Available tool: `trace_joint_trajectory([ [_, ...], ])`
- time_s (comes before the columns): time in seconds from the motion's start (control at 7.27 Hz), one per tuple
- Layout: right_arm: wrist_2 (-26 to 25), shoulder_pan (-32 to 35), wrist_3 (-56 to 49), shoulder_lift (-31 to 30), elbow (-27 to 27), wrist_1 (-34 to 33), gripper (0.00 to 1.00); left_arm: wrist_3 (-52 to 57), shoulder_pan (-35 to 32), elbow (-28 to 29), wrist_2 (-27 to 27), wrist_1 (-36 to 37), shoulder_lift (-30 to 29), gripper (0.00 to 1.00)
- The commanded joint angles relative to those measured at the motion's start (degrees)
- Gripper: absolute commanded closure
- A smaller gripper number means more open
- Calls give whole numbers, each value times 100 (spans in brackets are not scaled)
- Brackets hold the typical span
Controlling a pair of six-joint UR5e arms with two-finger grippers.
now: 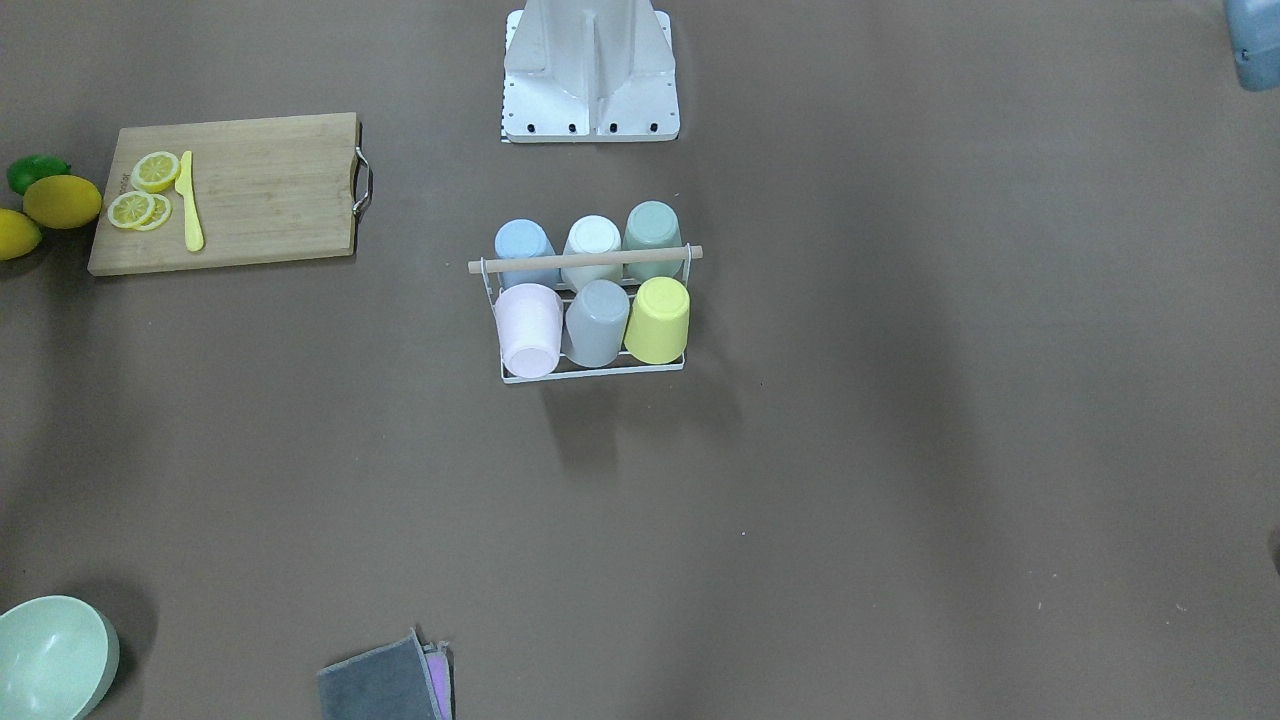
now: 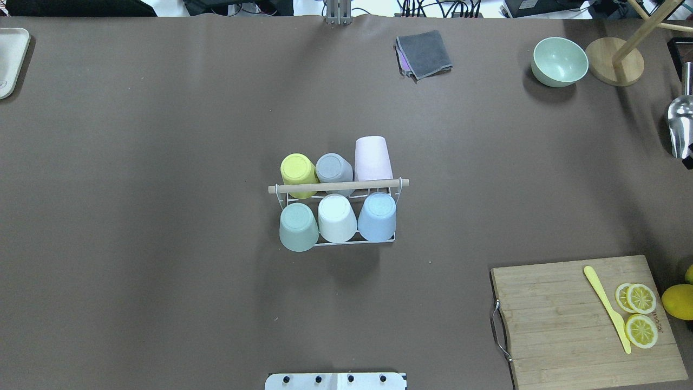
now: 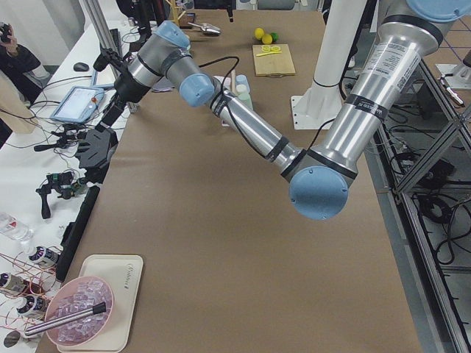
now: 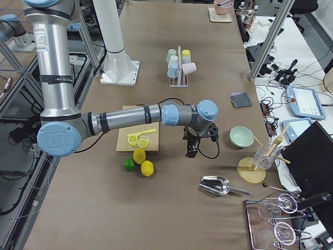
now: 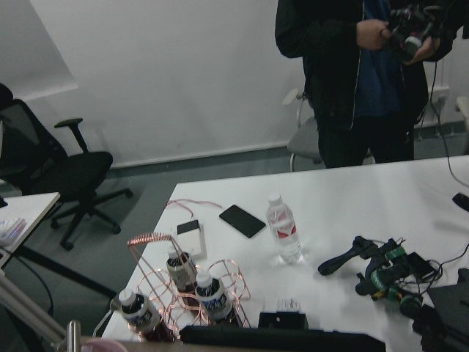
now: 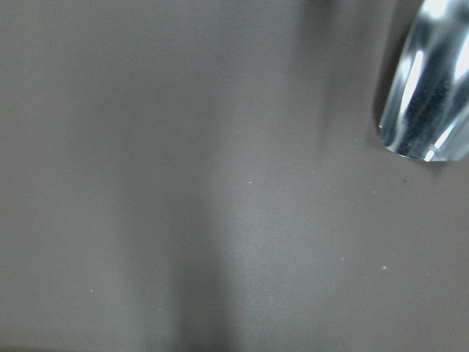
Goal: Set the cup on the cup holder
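Note:
The cup holder (image 2: 338,186), a white wire rack with a wooden rod handle, stands mid-table and also shows in the front-facing view (image 1: 585,260). Several upturned cups sit on it: yellow (image 2: 298,172), grey (image 2: 334,168) and pink (image 2: 372,158) in the far row, green (image 2: 298,227), white (image 2: 337,218) and blue (image 2: 377,216) in the near row. The pink cup leans. My left gripper (image 3: 107,121) shows only in the exterior left view, out past the table's far edge. My right gripper (image 4: 191,150) shows in the exterior right view, low between board and bowl, and at the top edge of the exterior left view. I cannot tell whether either is open or shut.
A cutting board (image 2: 563,325) with lemon slices and a yellow knife lies near right, lemons (image 2: 678,301) beside it. A green bowl (image 2: 559,61), wooden stand (image 2: 614,67), metal scoop (image 2: 681,122) and grey cloth (image 2: 423,53) lie far right. A white tray (image 2: 11,59) is far left.

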Motion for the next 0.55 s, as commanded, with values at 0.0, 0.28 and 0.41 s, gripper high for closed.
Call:
trace_joint_trajectory([
  [0.0,-14,322,964,-86,-19,-17,1,289,-57,0,-927,1607,2,3],
  [0.28,-23,472,978,-165,-19,-8,1,1138,-241,-9,-1543,3318,19,3],
  [0.41,-15,472,986,-192,-10,9,1,1552,-268,0,-1807,4084,37,3],
])
